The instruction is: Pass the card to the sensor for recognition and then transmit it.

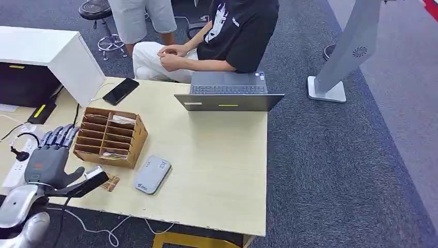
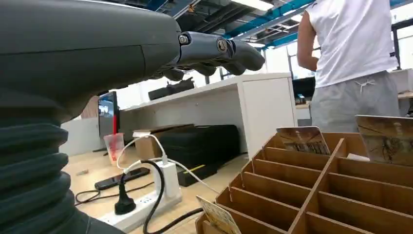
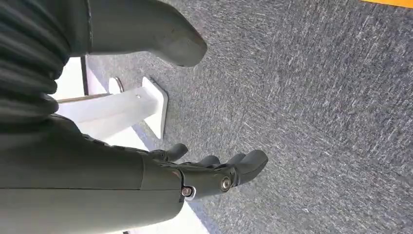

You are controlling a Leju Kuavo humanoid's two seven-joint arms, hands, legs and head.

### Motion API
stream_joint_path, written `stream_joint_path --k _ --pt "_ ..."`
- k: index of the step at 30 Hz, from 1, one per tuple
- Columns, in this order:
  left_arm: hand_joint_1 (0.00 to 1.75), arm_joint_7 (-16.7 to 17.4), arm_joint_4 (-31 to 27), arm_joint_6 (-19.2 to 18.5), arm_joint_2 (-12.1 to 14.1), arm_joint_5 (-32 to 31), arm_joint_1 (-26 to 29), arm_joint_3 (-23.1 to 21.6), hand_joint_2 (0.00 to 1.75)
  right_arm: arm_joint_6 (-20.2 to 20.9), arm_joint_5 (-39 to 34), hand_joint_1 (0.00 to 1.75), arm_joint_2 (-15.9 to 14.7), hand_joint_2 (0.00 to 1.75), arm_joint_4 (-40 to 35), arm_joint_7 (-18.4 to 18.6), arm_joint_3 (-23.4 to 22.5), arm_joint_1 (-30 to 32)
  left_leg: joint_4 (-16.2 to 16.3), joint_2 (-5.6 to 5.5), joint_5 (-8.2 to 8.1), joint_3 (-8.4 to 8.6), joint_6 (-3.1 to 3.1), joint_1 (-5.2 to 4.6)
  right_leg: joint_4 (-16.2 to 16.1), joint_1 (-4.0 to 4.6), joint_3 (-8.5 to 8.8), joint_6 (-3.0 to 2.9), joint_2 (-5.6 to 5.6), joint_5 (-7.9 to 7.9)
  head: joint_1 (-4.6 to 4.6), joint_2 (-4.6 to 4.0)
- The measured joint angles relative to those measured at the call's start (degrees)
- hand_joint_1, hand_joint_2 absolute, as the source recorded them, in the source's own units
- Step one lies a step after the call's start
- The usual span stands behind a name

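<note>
My left hand (image 1: pixel 50 155) hovers over the table's left side, fingers spread and holding nothing, just left of a wooden card organizer (image 1: pixel 135 140). Cards stand in its slots (image 1: pixel 123 120); in the left wrist view the organizer (image 2: pixel 316 195) shows cards upright at its far side (image 2: pixel 301 139) and one at its near corner (image 2: pixel 218 216), with my fingers (image 2: pixel 219 49) above. A small brown card (image 1: pixel 110 182) lies on the table by my thumb. The grey sensor box (image 1: pixel 152 174) sits to the right of it. My right hand (image 3: pixel 214 175) hangs over the carpet, holding nothing.
An open laptop (image 1: pixel 229 93) stands at the table's far edge with a seated person (image 1: pixel 227 31) behind it. A black phone (image 1: pixel 121 91) lies near a white box (image 1: pixel 51 54). A power strip and cables (image 2: pixel 146 207) lie left of the organizer. A white stand (image 1: pixel 335 67) stands on the carpet.
</note>
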Motion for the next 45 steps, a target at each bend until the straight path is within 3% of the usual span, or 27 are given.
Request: stream_joint_path --k 45 --pt "0.00 -2.3 9.9 1.0 -3.7 2.1 -8.5 -4.3 1.75 1.0 -0.2 0.00 -1.7 1.75 0.0 -0.1 0.5 0.3 0.0 0.02 0.00 0.00 0.00 -0.01 0.0 0.00 -0.01 0.00 0.02 0.01 0.02 0.00"
